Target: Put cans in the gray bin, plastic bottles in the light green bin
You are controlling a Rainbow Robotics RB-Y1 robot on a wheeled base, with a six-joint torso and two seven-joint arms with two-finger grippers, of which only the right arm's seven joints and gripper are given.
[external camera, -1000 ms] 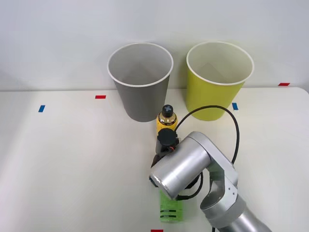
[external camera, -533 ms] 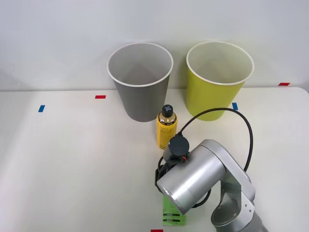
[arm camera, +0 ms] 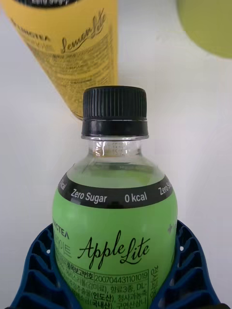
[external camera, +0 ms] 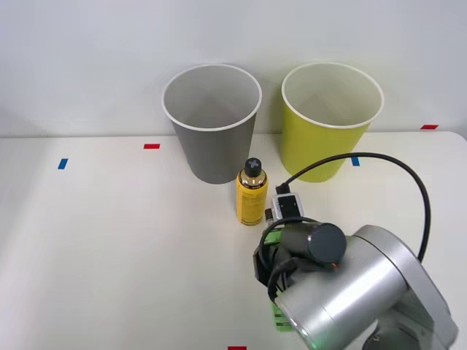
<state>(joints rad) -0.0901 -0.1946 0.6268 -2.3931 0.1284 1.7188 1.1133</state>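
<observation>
Front view: right gripper (external camera: 276, 292), hidden under the arm's wrist, at the green plastic bottle (external camera: 280, 321) near the table's front edge; yellow bottle (external camera: 250, 192) upright before the gray bin (external camera: 211, 124), light green bin (external camera: 332, 120) beside it. Right wrist view: blue fingers (arm camera: 34, 270) clasp the bottle's body. Risk: a swinging lift could topple the nearby yellow bottle.

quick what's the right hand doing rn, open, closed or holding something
Right hand: closed on the plastic bottle, blue fingers pressed against both sides of its green label.
</observation>
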